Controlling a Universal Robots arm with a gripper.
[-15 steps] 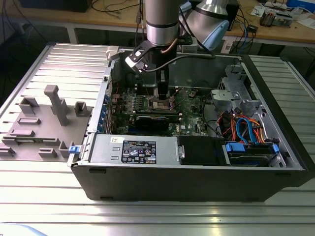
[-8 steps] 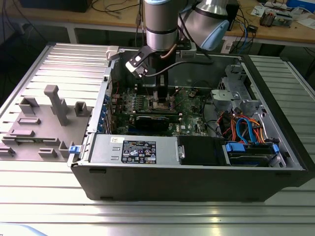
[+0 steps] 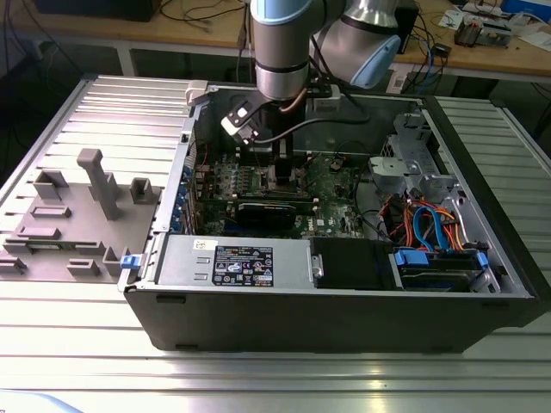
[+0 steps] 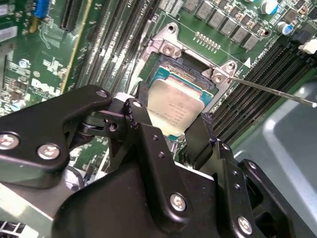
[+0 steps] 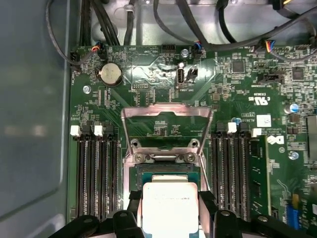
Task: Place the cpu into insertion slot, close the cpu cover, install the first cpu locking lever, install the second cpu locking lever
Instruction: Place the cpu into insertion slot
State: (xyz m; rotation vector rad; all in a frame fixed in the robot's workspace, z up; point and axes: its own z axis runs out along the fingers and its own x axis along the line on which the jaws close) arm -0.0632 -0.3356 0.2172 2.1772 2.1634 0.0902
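Observation:
In both wrist views the cpu [image 4: 174, 108] [image 5: 170, 204], a flat square chip with a silver-grey top, sits between my black fingers [image 4: 142, 116]. My gripper [image 4: 173, 124] [image 5: 170, 215] is shut on it, one finger at each of two opposite edges. The chip hovers close over the insertion slot [image 4: 187, 70] [image 5: 166, 171] and covers part of it. The cpu cover [image 5: 166, 125] stands hinged open beyond the socket. A thin locking lever [image 4: 277, 92] sticks out free beside the socket. In the exterior view my gripper [image 3: 281, 169] reaches down onto the motherboard [image 3: 331, 185].
Long black memory slots [image 5: 96, 173] [image 5: 230, 168] flank the socket on both sides. A black expansion card [image 3: 275, 211], the power supply [image 3: 232, 262] and a drive bay with coloured cables [image 3: 430, 228] fill the case. A grey fixture [image 3: 86, 206] stands at the exterior view's left.

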